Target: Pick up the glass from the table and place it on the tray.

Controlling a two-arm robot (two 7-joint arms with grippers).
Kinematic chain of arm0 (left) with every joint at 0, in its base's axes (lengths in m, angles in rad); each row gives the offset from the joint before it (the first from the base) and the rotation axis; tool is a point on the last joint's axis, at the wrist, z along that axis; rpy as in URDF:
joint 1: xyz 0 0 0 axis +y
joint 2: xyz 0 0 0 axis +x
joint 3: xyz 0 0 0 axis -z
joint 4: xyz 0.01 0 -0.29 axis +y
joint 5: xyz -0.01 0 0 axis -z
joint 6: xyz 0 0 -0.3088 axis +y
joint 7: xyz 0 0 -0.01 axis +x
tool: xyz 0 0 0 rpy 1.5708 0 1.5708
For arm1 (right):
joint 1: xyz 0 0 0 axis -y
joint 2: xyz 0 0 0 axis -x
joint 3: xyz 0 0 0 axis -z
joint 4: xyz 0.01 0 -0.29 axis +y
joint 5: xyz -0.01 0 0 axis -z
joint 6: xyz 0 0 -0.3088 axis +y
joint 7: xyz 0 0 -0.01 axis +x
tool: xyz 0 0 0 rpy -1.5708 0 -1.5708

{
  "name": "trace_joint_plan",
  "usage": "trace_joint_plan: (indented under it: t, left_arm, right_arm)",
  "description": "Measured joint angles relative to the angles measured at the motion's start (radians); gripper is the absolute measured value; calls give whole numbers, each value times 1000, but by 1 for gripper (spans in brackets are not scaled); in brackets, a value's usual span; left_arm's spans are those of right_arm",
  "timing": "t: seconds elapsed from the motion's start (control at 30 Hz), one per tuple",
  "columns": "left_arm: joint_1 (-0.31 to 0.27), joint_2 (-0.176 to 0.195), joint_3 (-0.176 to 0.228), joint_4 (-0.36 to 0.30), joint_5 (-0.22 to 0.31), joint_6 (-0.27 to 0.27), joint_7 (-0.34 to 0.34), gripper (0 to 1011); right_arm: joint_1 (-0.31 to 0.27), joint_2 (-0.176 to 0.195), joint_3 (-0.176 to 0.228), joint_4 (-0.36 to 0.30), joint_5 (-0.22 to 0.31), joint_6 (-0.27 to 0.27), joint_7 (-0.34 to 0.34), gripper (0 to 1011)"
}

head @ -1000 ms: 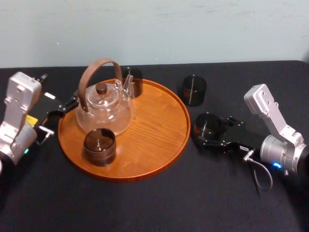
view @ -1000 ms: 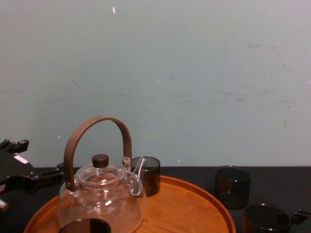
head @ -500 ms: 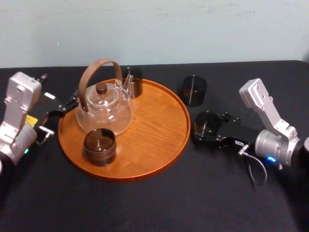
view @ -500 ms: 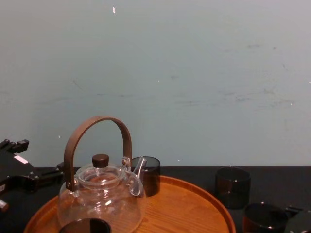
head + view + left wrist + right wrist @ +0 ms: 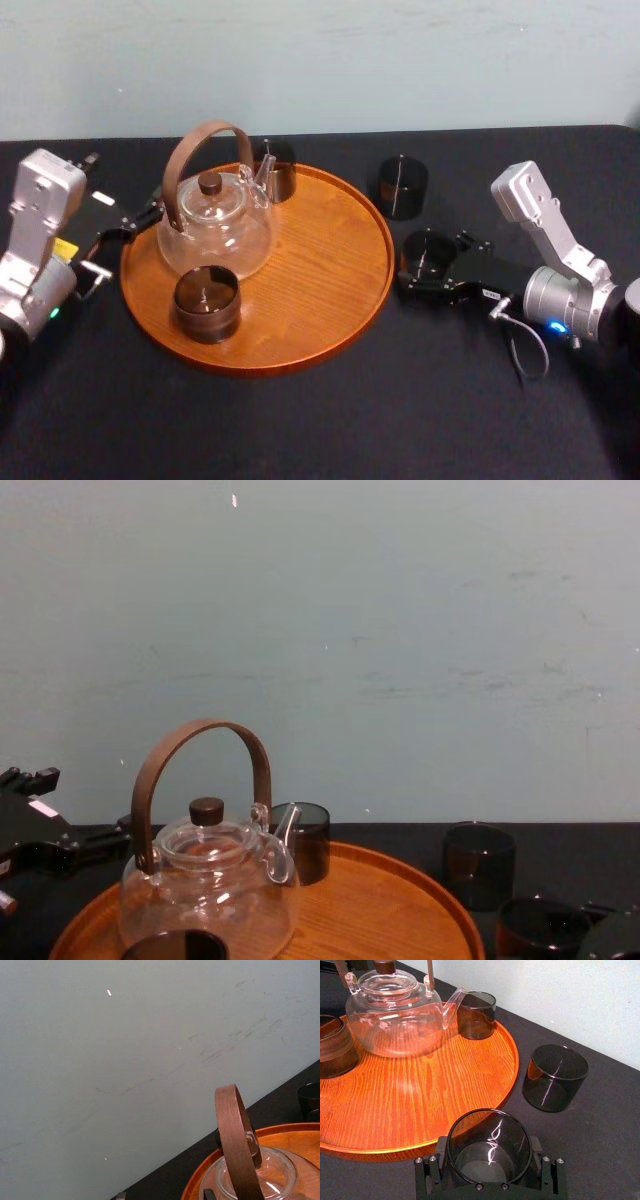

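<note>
Glass (image 5: pixel 489 1140): it is upright, mouth up, between the jaws of the right gripper (image 5: pixel 489 1156). Around it is the tabletop (image 5: pixel 300 420), just beside the right rim of the tray (image 5: pixel 310 290).
Jaws: one sits on each side of the glass wall but they are still wide open, so this is not yet a closed hold. Whether the base is off the cloth cannot be told.
Step in hand: the grasp is not yet made, and the lift and carry to the tray are not yet done.
Tray contents: the right half is bare wood. A teapot (image 5: pixel 214 222) sits at the left rear, a brown cup (image 5: pixel 206 302) at the left front, and a rear glass (image 5: pixel 275 168) by the spout.
Second glass (image 5: pixel 402 186): it stands on the tabletop behind the one between the jaws, apart from it and off the tray.
Next move: probably close the jaws on the glass, raise it enough to clear the low rim, carry it left over the bare wood and set it down level. Only then should the jaws part.
Left gripper (image 5: pixel 140 218): parked at the tray's left edge, beside the teapot.
</note>
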Motion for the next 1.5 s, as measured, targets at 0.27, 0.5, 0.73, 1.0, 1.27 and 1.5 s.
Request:
trace_joint_plan:
  t: [0.27, 0.5, 0.73, 1.0, 1.27, 1.5]
  left_arm:
    - [0, 0, 0, 0, 0, 0, 0, 1001]
    - [0, 0, 0, 0, 0, 0, 0, 1002]
    - [0, 0, 0, 0, 0, 0, 0, 1001]
    - [0, 0, 0, 0, 0, 0, 0, 1001]
    - [0, 0, 0, 0, 0, 0, 0, 1001]
    - [0, 0, 0, 0, 0, 0, 0, 1001]
  right_arm:
    - [0, 0, 0, 0, 0, 1, 0, 964]
    - [0, 0, 1, 0, 0, 1, -1, 906]
    - [0, 0, 1, 0, 0, 2, -1, 906]
    - [0, 0, 1, 0, 0, 3, -1, 906]
    - [-7, 12, 23, -31, 26, 10, -4, 906]
    - [0, 31, 33, -68, 39, 23, -5, 906]
